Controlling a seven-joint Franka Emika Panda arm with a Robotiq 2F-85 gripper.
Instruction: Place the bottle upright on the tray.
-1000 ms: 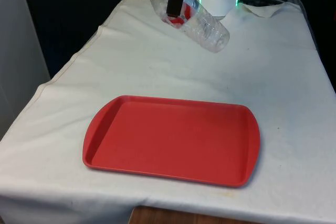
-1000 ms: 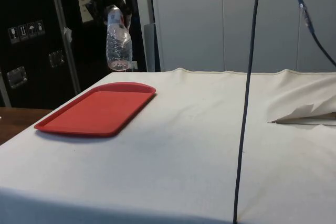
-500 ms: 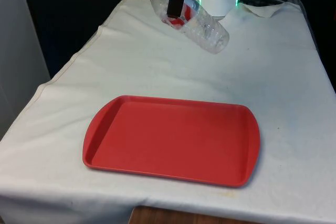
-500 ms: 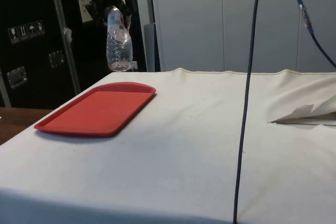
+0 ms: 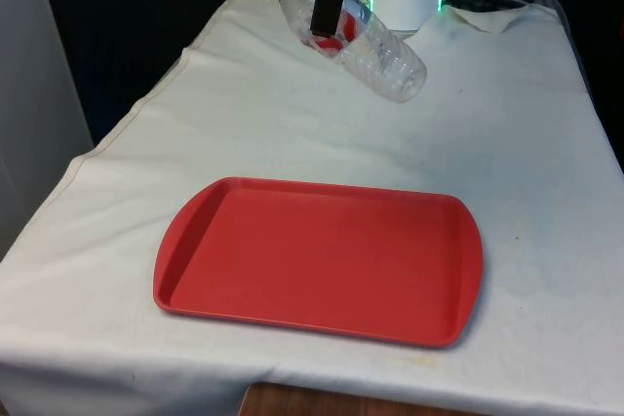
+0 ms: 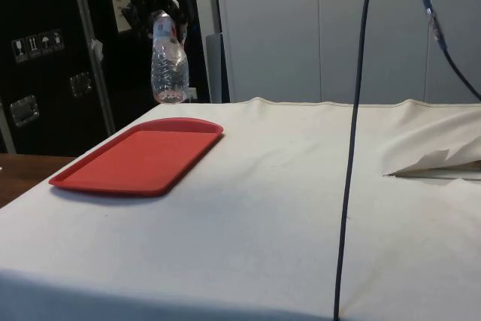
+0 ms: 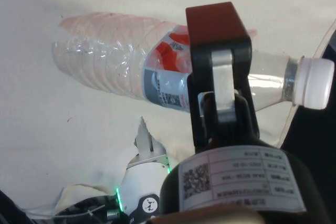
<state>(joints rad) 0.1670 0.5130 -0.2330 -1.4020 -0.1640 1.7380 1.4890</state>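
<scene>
A clear plastic bottle [image 5: 375,48] with a white cap and a red and white label hangs in the air high over the table near the tray, tilted, cap up toward the front view's left. My gripper [image 5: 327,7] is shut on the bottle at its labelled upper part. In the side view the bottle [image 6: 169,65] hangs high above the far edge of the tray [image 6: 139,159], held by the gripper [image 6: 154,16]. In the wrist view a black finger [image 7: 218,82] crosses the bottle [image 7: 121,61] near its neck. The red tray [image 5: 322,260] lies flat near the table's front edge.
A white cloth [image 5: 507,143] covers the table. A crumpled fold of cloth [image 5: 492,17] lies at the far end beside the robot's base. A black cable [image 6: 353,148] hangs down across the side view. Dark cabinets [image 6: 45,58] stand behind the tray.
The bottle and the gripper have hardly moved; the grip is the same.
</scene>
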